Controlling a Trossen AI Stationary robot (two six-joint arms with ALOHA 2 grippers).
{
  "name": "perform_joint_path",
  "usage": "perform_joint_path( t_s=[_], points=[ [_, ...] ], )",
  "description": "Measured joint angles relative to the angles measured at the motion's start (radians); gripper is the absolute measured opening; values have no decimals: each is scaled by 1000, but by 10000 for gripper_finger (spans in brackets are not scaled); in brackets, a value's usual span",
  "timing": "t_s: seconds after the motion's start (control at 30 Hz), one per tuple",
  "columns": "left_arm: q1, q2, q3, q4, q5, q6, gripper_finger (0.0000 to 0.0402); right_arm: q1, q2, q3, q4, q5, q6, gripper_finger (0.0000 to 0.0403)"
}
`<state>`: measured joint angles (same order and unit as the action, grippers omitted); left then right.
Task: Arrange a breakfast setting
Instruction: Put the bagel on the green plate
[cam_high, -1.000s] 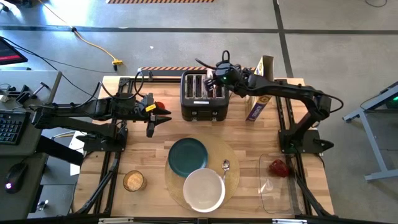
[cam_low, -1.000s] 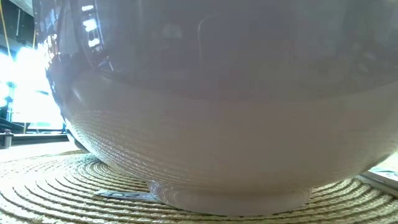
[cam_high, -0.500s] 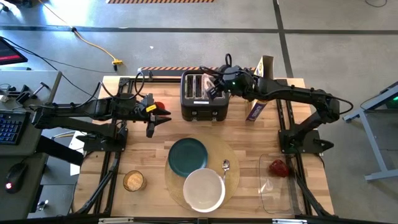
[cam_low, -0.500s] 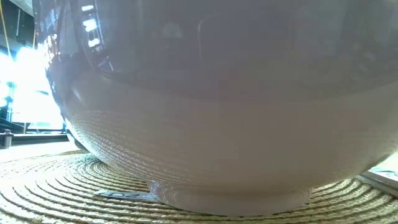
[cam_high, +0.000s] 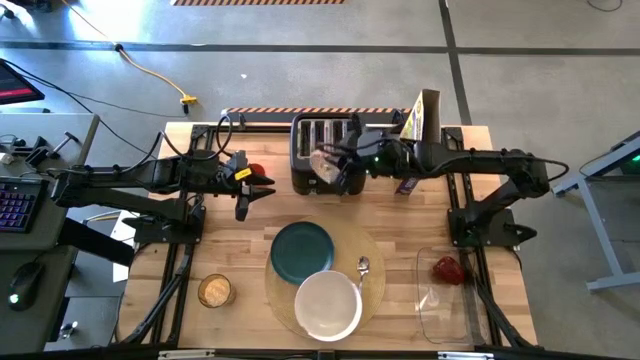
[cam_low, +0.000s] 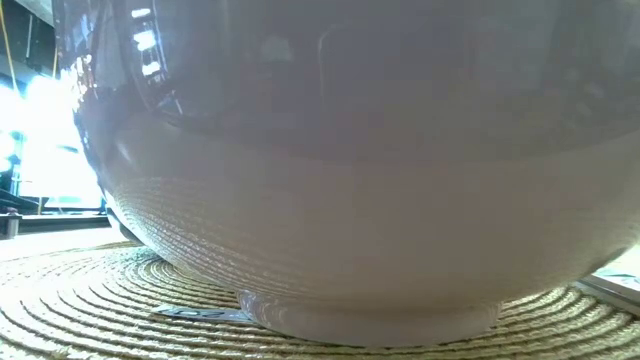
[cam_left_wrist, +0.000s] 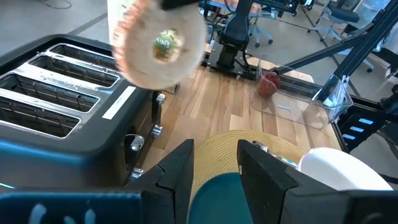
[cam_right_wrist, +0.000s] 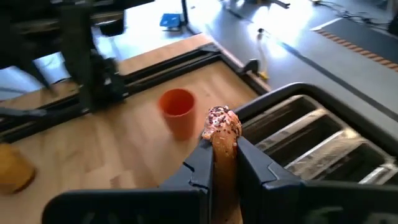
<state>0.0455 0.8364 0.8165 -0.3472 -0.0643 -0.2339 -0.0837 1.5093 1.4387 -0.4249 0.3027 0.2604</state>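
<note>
My right gripper (cam_high: 337, 166) is shut on the tan bagel half (cam_high: 324, 165) over the near side of the black toaster (cam_high: 325, 150). The bagel also shows in the left wrist view (cam_left_wrist: 158, 43). My left gripper (cam_high: 258, 188) is open and empty at the table's left, beside the small red cup (cam_high: 257, 170). The dark teal plate (cam_high: 302, 250), the white bowl (cam_high: 328, 305) and the metal spoon (cam_high: 363, 267) lie on the round tan placemat (cam_high: 375, 290). The red food item (cam_high: 447, 270) lies in a clear tray. The low view shows the bowl and the end of the spoon's handle on the placemat (cam_low: 80, 300). My right gripper pinches the bagel half's two flat faces (cam_right_wrist: 225, 149) between its two fingers (cam_right_wrist: 200, 167), with the bagel edge-on between them. The fingers come from the table's right. The bagel reaches out past the fingertips, upright and lifted clear above the toaster.
A clear plastic tray (cam_high: 445, 300) sits at the near right. A small tan dish (cam_high: 215, 291) sits at the near left. A cereal box (cam_high: 415, 150) stands right of the toaster. Bare wood lies between the toaster and the placemat.
My right gripper has drawn the bagel half up out of the toaster's right slots and carried it toward the table's near edge and a little left, to the toaster's near side. The bagel now hangs clear of the slots.
</note>
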Motion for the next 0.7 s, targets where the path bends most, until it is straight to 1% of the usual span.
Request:
perform_joint_path(
  t_s=[0.2,0.53,0.7],
  points=[
    [0,0,0,0,0,0,113,81,12,0,-20,0,-3,18],
    [0,3,0,1,0,3,113,169,101,0,-19,-3,24,18],
    [0,3,0,0,1,3,113,186,145,0,-14,-67,68,18]
  ],
)
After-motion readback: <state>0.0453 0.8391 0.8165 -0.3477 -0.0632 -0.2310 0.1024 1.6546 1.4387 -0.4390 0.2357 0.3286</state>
